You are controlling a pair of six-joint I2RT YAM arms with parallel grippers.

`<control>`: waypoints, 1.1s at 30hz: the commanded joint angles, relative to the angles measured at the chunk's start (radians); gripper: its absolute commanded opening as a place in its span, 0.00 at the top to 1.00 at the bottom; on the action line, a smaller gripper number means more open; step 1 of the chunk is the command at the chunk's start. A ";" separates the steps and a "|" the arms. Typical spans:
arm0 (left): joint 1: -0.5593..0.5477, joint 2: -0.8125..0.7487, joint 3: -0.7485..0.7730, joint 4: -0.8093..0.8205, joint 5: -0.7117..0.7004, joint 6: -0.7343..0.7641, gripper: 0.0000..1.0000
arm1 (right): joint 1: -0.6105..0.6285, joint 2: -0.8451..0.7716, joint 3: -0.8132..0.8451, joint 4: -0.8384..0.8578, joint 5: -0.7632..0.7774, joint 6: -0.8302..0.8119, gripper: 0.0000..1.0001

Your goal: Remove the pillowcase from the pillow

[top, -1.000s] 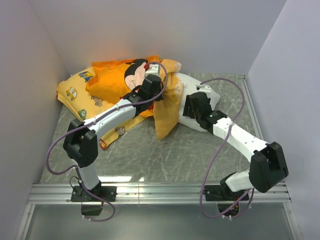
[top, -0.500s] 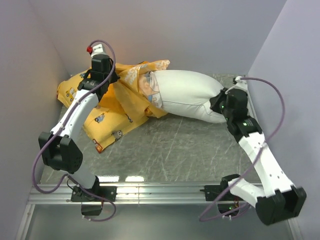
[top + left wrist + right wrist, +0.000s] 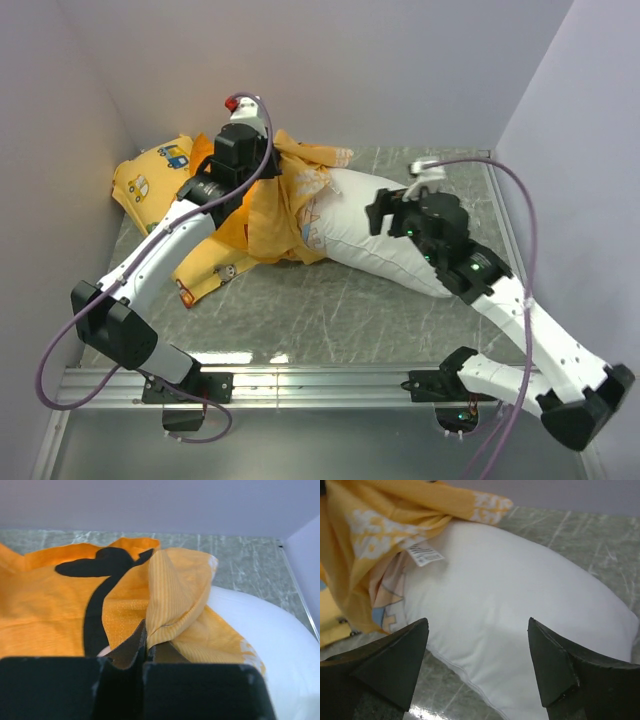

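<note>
Pillowcase [image 3: 262, 205], orange with black Mickey ears, bunches over the left end of the plump white pillow [image 3: 375, 225] lying on the marbled worktop [image 3: 340, 300]. The left fingers [image 3: 126, 655] pinch a raised fold of the cloth. The right fingers [image 3: 395, 665] hover spread wide above the pillow's bare part.

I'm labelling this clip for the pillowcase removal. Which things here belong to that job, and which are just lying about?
Job in hand:
pillowcase
pillow
left tool, shut on the pillowcase
right tool, open over the pillow

Just lying about:
yellow cushion with little vehicles printed on it
</note>
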 commanded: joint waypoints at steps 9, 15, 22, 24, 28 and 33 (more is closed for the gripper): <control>-0.033 -0.015 0.020 0.055 0.011 0.010 0.99 | 0.212 0.503 0.110 0.062 0.205 -0.147 0.10; -0.038 -0.007 0.090 0.003 0.027 0.013 0.89 | 0.197 0.591 0.254 -0.068 0.325 -0.061 1.00; -0.082 -0.051 0.167 -0.100 -0.084 0.023 0.25 | 0.024 0.381 0.350 -0.090 0.045 0.066 1.00; -0.084 -0.111 0.114 -0.101 -0.152 -0.017 0.20 | -0.025 0.359 0.354 -0.088 -0.015 0.080 1.00; -0.085 -0.334 -0.098 -0.043 -0.267 -0.121 0.16 | -0.045 0.353 0.351 -0.088 -0.038 0.078 1.00; -0.084 -0.490 -0.458 0.056 -0.172 -0.337 0.16 | -0.058 0.345 0.353 -0.073 -0.072 0.095 1.00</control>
